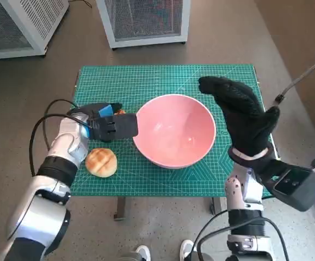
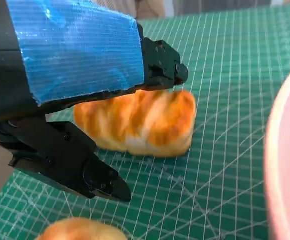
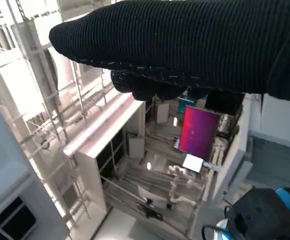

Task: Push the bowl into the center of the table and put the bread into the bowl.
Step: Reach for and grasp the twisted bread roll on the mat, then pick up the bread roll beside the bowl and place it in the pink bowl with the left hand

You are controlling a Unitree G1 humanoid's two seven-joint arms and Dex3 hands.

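Note:
The pink bowl (image 1: 174,131) stands upright near the middle of the green cutting mat (image 1: 146,79); its rim (image 2: 285,165) shows in the left wrist view. My left hand (image 1: 111,126) hovers just left of the bowl, fingers (image 2: 160,65) spread over a long golden bread roll (image 2: 139,122) that lies on the mat. In the head view that roll (image 1: 121,112) is mostly hidden under the hand. A round bun (image 1: 101,162) sits near the mat's front left, also seen as the bun (image 2: 79,231) below the hand. My gloved right hand (image 1: 243,117) is raised beside the bowl's right rim, holding nothing.
Two white perforated cabinets (image 1: 143,22) (image 1: 16,27) stand on the floor behind the table. A black cable (image 1: 40,128) loops off my left forearm. A person's shoes (image 1: 141,253) show below the table's front edge. The right wrist view shows the glove (image 3: 185,45) and room shelving.

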